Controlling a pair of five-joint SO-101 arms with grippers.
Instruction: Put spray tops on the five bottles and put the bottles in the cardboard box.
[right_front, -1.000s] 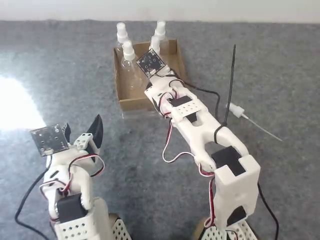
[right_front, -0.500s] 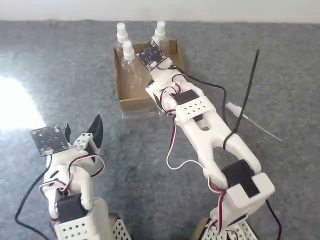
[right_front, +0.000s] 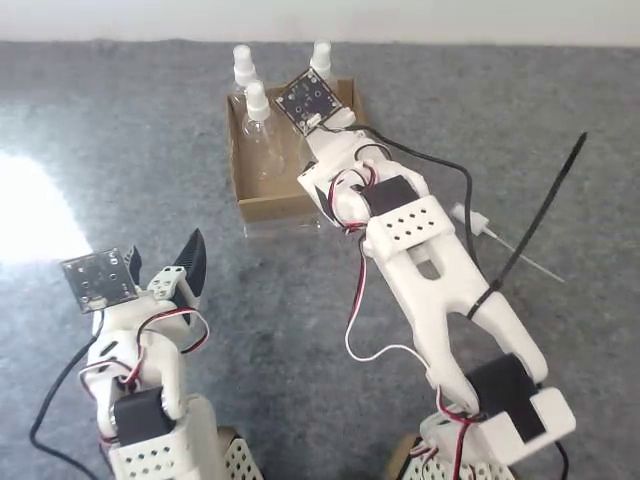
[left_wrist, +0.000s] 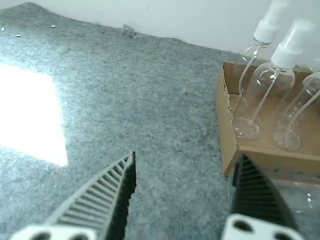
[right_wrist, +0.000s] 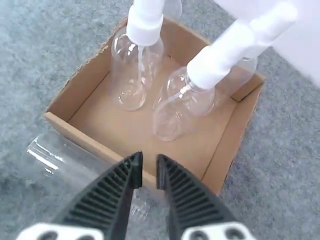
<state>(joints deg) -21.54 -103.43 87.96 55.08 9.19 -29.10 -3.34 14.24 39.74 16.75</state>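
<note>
Bottles (right_wrist: 132, 75) stand capped in the cardboard box (right_front: 262, 206) at the table's (right_front: 150, 130) far edge; the capless bottle (right_wrist: 60, 157) outside may roll if the near-closed, empty right gripper (right_wrist: 148, 172) bumps it, left gripper (left_wrist: 182, 175) gaping.

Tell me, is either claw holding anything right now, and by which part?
Nothing is held. The left gripper is wide open and empty. The right gripper is nearly closed on nothing, by the box.
</note>
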